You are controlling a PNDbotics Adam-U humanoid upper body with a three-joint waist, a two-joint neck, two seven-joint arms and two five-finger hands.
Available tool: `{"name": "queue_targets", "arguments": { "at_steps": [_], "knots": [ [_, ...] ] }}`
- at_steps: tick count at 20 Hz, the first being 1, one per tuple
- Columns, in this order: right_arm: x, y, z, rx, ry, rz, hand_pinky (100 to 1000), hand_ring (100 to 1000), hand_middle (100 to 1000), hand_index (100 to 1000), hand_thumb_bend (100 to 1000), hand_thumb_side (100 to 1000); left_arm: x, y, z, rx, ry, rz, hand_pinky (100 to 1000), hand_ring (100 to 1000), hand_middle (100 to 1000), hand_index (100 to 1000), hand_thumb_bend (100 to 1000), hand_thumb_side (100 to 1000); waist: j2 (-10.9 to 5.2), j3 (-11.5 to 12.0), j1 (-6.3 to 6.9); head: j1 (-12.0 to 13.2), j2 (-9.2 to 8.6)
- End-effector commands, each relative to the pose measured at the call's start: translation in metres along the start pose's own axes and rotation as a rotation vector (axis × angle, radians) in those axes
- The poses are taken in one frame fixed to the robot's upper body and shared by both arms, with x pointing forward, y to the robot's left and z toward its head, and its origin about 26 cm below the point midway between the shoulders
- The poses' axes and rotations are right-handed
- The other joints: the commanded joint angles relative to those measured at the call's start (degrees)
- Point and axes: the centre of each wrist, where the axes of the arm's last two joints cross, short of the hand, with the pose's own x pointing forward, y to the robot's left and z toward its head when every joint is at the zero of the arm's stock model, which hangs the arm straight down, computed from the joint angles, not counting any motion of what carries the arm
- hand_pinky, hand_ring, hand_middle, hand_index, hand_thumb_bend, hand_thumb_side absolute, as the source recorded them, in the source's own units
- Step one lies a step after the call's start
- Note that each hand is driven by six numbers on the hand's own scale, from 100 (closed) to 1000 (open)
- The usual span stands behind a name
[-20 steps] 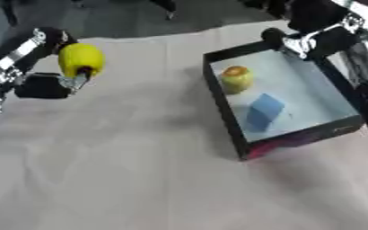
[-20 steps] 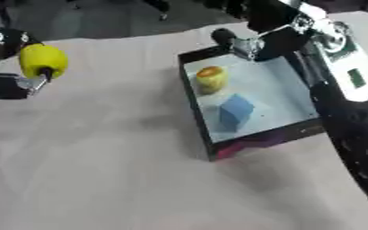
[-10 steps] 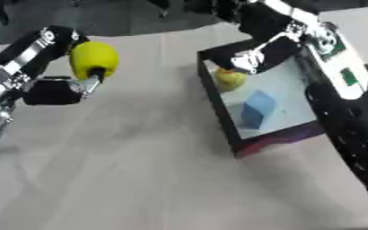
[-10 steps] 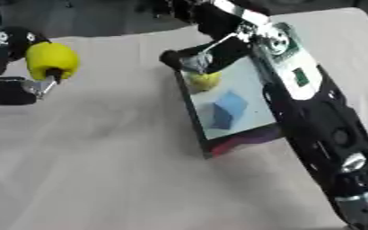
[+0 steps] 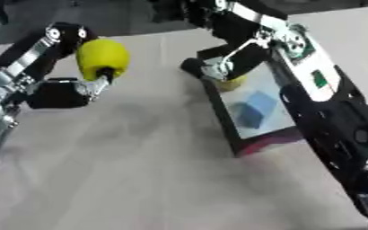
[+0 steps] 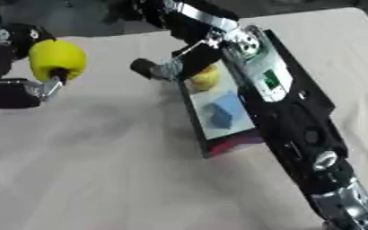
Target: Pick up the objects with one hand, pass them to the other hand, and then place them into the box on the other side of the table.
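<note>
One yellow fruit (image 5: 102, 59), smooth and rounded like a lemon, sits pinched in the left hand (image 5: 69, 90) above the cloth-covered table (image 5: 124, 170), its long axis near level with a slight lean. The right hand (image 5: 211, 69) reaches toward it over the near rim of the box (image 5: 242, 146); its fingers are spread.

In the right eye view, the box holds a blue block (image 6: 218, 114) and a yellow piece (image 6: 205, 78).

Right arm (image 5: 321, 103) lies across the box (image 5: 254, 130), blocking it from above; table's (image 5: 124, 179) near side is open cloth.
</note>
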Motion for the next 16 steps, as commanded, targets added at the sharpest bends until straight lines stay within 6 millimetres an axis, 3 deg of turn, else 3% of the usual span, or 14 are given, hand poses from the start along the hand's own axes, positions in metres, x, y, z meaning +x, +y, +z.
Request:
{"name": "queue_targets", "arguments": {
  "at_steps": [1,16],
  "knots": [
    [0.006,-0.004,-0.010,-0.002,-0.009,0.046,1000,1000,789,982,273,100,0.013,0.001,-0.004,-0.004,-0.046,0.004,790,629,551,572,100,100,-7.05,0.2,-0.52,-0.4,0.21],
    [-0.004,0.007,-0.023,0.015,0.039,0.182,986,1000,775,963,370,100,0.023,-0.026,-0.013,-0.013,-0.105,0.137,795,623,546,574,100,125,-6.90,0.9,-0.53,-1.7,0.32]
  ]
}}
